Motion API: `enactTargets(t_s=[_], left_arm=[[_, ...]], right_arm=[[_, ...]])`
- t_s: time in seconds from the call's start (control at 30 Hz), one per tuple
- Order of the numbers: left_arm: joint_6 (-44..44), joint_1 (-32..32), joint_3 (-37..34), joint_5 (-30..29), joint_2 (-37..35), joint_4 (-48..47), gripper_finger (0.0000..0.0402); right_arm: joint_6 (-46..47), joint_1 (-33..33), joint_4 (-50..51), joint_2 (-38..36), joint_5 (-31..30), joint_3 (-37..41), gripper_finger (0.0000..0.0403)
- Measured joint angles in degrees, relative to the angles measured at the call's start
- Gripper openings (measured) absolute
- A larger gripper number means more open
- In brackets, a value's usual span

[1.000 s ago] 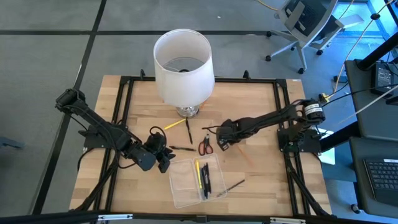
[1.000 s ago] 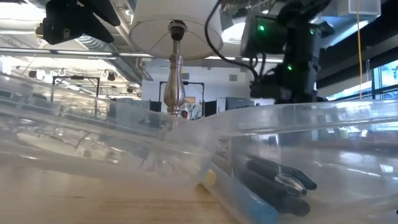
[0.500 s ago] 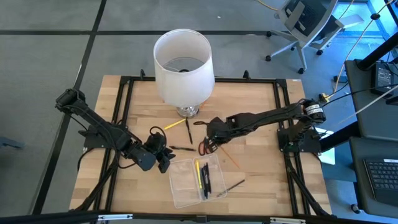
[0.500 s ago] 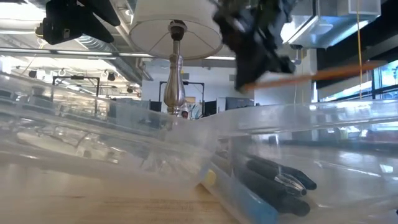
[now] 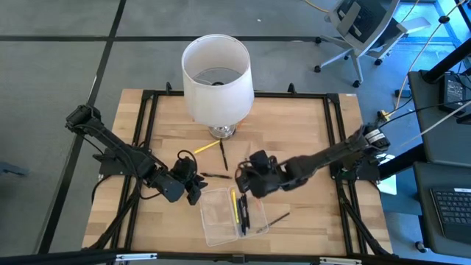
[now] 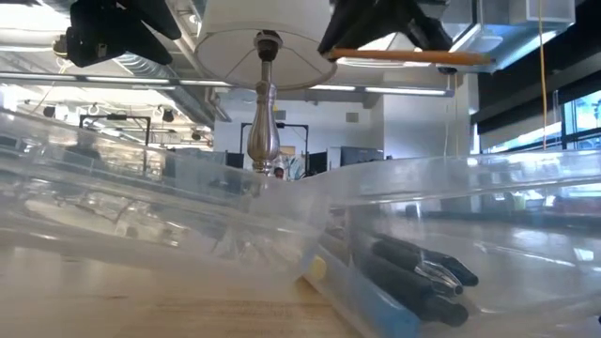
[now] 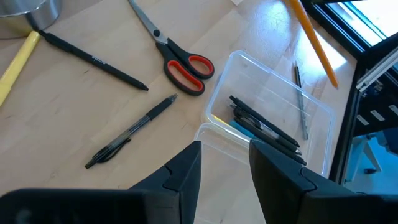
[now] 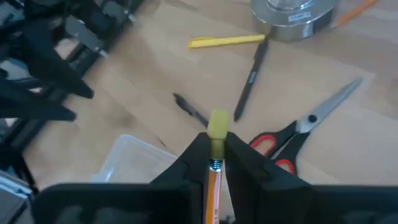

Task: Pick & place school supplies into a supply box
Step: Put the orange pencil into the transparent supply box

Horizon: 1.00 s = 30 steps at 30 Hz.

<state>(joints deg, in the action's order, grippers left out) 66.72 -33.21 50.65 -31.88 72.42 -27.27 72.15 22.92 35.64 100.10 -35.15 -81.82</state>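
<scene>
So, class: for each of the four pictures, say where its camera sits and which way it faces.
High view: overhead, looking straight down; both arms, supply box, lamp.
Low view: at table height, looking level through the box wall; orange pencil above.
Left wrist view: on the left arm, its fingers toward scissors.
Right wrist view: on the right arm, right gripper pinching the pencil.
Shared: both wrist views show the scissors.
</scene>
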Motion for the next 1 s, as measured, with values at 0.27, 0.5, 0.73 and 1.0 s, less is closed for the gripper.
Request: enactTargets(t_s=[0.27, 0.5, 0.73, 1.0], left_arm=[[0.0, -0.1, 0.0, 0.3, 0.0, 0.0, 0.0127], [-0.5, -0.1, 0.0, 2.0, 0.0, 0.0, 0.0127], [-0.4, -0.1, 0.0, 2.0, 0.0, 0.0, 0.0127], [-1.4, 0.0, 0.0, 1.7, 0.0, 0.0, 0.0127]], right_arm=[[5.3, 4.6, -1.9, 5.0, -8.0, 0.0, 0.0046], [5.6, 5.5, -1.9, 10.0, -5.2, 0.0, 0.0046], [5.6, 5.4, -1.3, 12.2, 0.1, 0.0, 0.0046], [5.2, 5.2, 1.1, 12.3, 4.9, 0.0, 0.0046]])
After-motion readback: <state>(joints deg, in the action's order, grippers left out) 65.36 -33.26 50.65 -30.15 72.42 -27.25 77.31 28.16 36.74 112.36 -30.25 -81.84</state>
